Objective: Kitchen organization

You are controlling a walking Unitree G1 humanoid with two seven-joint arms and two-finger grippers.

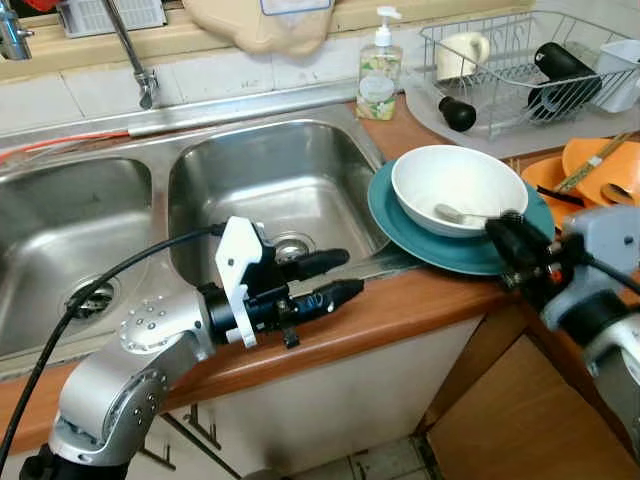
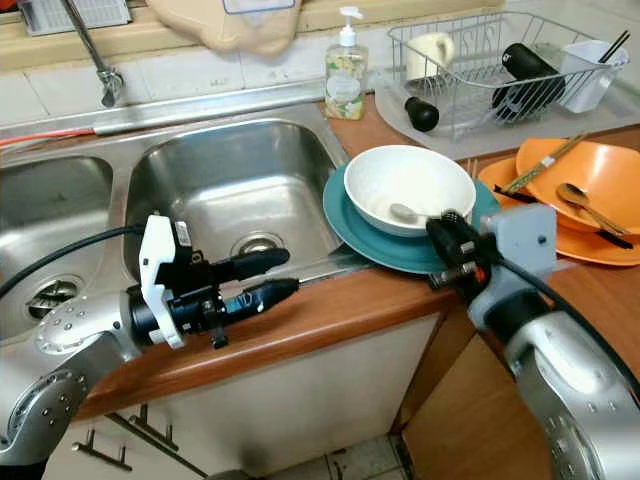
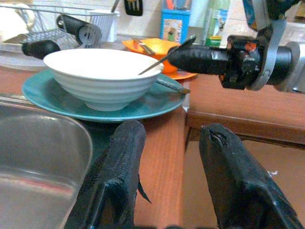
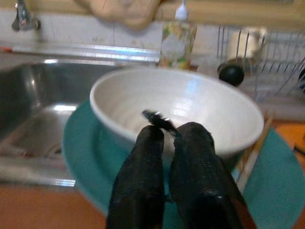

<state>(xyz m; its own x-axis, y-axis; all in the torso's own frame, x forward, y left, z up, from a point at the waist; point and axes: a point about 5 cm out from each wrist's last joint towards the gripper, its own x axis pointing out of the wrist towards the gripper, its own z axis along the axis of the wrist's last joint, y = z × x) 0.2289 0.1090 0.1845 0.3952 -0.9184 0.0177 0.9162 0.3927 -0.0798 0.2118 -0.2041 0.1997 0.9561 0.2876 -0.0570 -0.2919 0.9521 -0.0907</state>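
Right gripper point(image 1: 512, 238): in the left eye view it is sitting at the right of the frame, fingers pressed together on the handle of a spoon point(image 1: 455, 213) at the near rim of the white bowl point(image 1: 458, 187).
Left gripper point(image 1: 338, 277): lower centre of the same view, fingers spread apart and holding nothing, hovering over the wooden counter edge point(image 1: 400, 310) in front of the sink point(image 1: 270, 190).
Left eye view, surroundings: the bowl is resting on a teal plate point(image 1: 400, 232) at centre right; a soap bottle point(image 1: 379, 68) is standing at top centre, a dish rack point(image 1: 520, 60) at upper right, orange plates point(image 1: 585, 170) at the right edge.
Right eye view: this one is showing more of the orange plates point(image 2: 580, 190), with a second spoon point(image 2: 585, 203) and chopsticks point(image 2: 540, 165) lying on them.
Left wrist view: the two black fingers point(image 3: 119, 176) are standing apart at the bottom of the frame; beyond them the bowl point(image 3: 102, 76) is sitting on the plate point(image 3: 95, 105) at centre left, and the right gripper point(image 3: 190, 58) is reaching in from the upper right with the spoon handle point(image 3: 164, 57) slanting out of the bowl.
Right wrist view: the fingers point(image 4: 143, 181) are rising from the bottom centre, closed on the spoon handle point(image 4: 159, 120), whose end is showing just above the tips, inside the bowl point(image 4: 176, 107).
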